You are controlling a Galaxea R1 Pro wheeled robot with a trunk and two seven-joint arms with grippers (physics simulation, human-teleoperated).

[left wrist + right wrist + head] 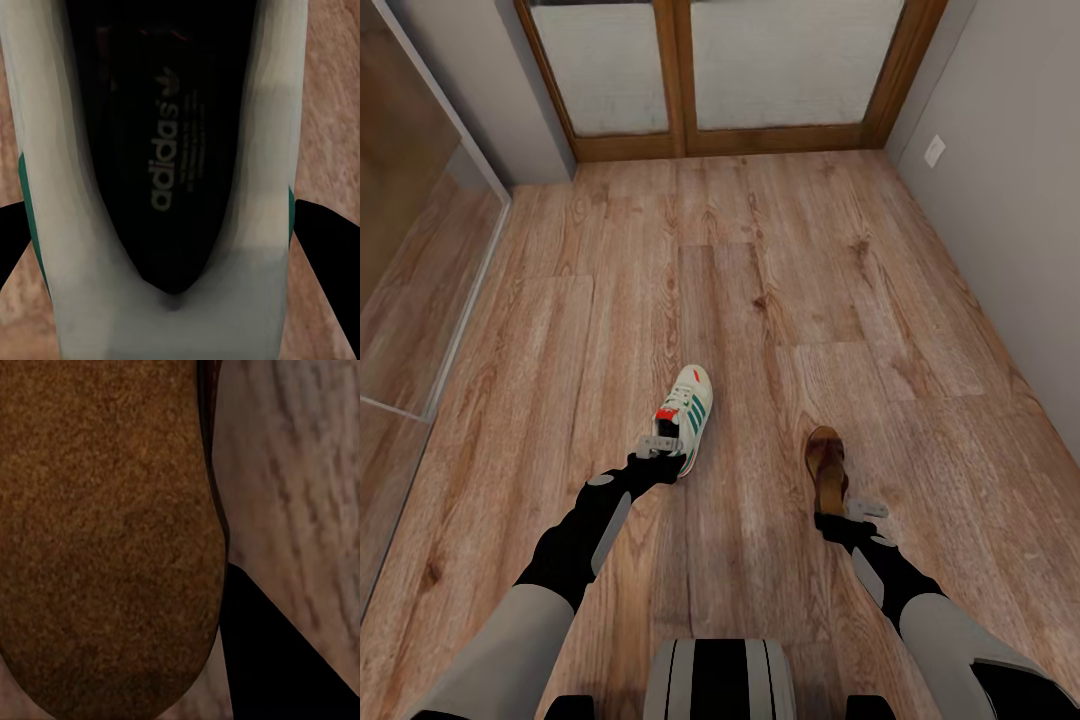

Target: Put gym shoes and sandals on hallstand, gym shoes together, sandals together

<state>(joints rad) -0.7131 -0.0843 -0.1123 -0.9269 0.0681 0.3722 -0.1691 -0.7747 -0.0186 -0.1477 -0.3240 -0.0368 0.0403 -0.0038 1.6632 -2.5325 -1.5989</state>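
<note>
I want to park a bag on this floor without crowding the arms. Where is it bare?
Bare floor runs from the gym shoe and sandal up to the wooden doors, and beside both walls. It is crowded near the robot, where the left gripper and right gripper meet the footwear.

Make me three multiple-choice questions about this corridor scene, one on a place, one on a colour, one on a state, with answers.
1. Where does the sandal lie?
A. on the corridor floor
B. on a shelf
C. inside the gym shoe

2. What colour are the gym shoe side stripes?
A. blue
B. green
C. black

3. How does the left pincer stand?
A. far from the shoe
B. fingers either side of the shoe's heel
C. raised overhead

Answers: A, planks surround it; B, green shows on its side; B, left wrist view shows dark fingers flanking the heel.
</note>
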